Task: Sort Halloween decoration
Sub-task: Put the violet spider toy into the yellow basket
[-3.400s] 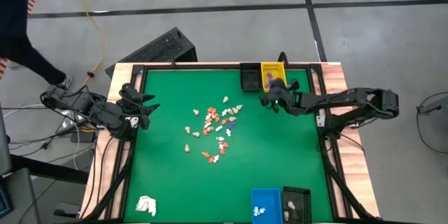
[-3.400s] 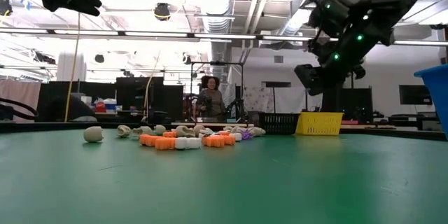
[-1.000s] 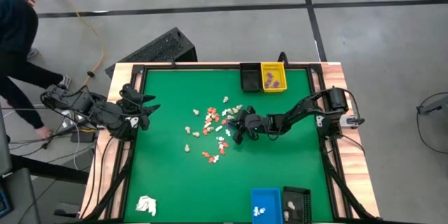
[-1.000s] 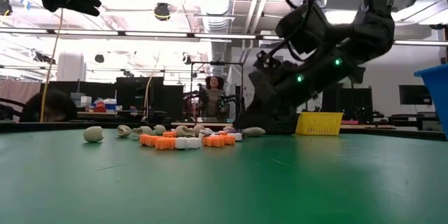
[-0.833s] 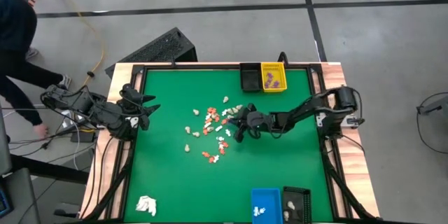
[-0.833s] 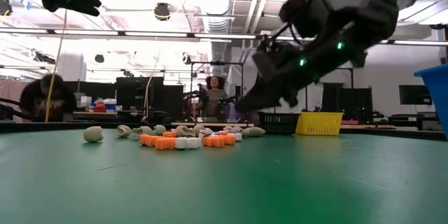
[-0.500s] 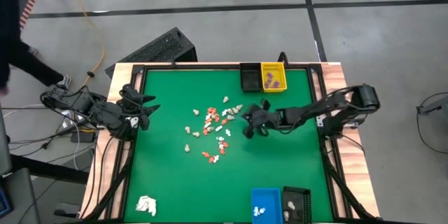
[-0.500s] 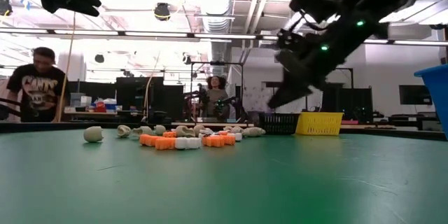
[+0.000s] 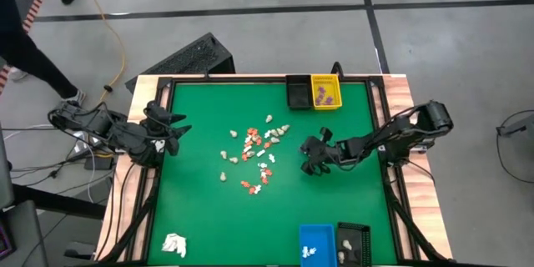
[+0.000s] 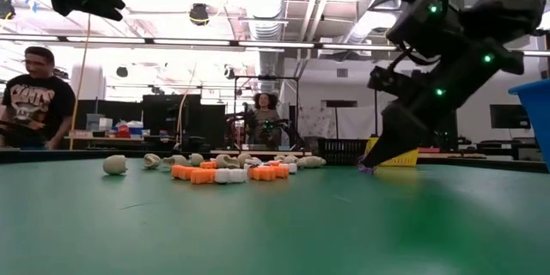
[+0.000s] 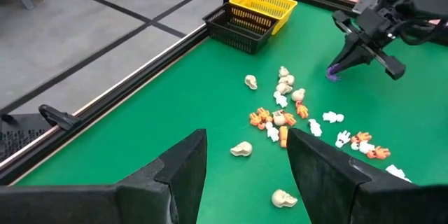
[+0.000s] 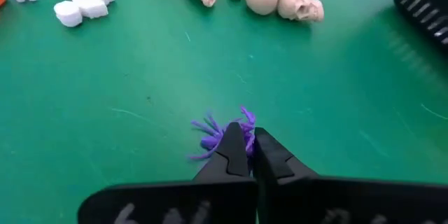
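Note:
The Halloween decoration pieces [image 9: 254,154] lie scattered mid-table: orange, white and beige skull-like bits, also seen in the low view [image 10: 228,170] and the left wrist view [image 11: 287,112]. My right gripper [image 9: 308,165] stands to the right of that scatter, shut on a purple spidery piece [image 12: 218,134]. My left gripper [image 9: 173,128] hangs open at the table's left edge, above the surface, with nothing between its fingers [image 11: 187,171]. My right gripper pinches the purple piece's body [image 12: 234,131] between its two fingertips [image 12: 264,148]. The fingers slant downward from the table's right side. The piece's thin legs [image 12: 203,127] stick out past the tips. It sits low over the green surface [image 10: 368,168]; whether it touches, I cannot tell.
A yellow bin [image 9: 325,92] with purple pieces inside and a black bin [image 9: 298,92] stand at the far edge. A blue bin [image 9: 315,242] and another black bin [image 9: 353,244] stand at the near edge. A white wadded lump [image 9: 173,244] lies near left. People move in the room behind.
My right gripper has drawn back from the scatter toward the table's right edge, staying shut, and has turned as it went. The purple piece has come away from the other pieces with it.

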`<state>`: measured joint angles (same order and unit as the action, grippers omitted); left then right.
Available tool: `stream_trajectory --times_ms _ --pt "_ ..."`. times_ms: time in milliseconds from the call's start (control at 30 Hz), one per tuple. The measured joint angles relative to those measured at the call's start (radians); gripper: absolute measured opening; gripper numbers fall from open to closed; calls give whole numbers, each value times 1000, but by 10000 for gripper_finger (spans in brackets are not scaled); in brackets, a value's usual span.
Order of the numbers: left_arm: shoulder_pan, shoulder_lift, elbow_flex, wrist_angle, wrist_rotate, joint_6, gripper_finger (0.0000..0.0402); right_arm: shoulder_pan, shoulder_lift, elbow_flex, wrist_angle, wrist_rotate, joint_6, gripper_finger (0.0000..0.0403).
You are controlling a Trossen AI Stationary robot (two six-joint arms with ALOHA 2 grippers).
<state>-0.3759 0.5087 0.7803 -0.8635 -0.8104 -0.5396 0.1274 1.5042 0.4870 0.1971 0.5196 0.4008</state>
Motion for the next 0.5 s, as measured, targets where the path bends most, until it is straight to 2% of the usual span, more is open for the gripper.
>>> stream_trajectory --times_ms 400,500 --pt "0 19 0 0 0 -6 189 -10 0 -24 49 -35 -14 7" --pt "0 22 0 1 2 -6 189 -10 0 -24 53 -45 -12 22"
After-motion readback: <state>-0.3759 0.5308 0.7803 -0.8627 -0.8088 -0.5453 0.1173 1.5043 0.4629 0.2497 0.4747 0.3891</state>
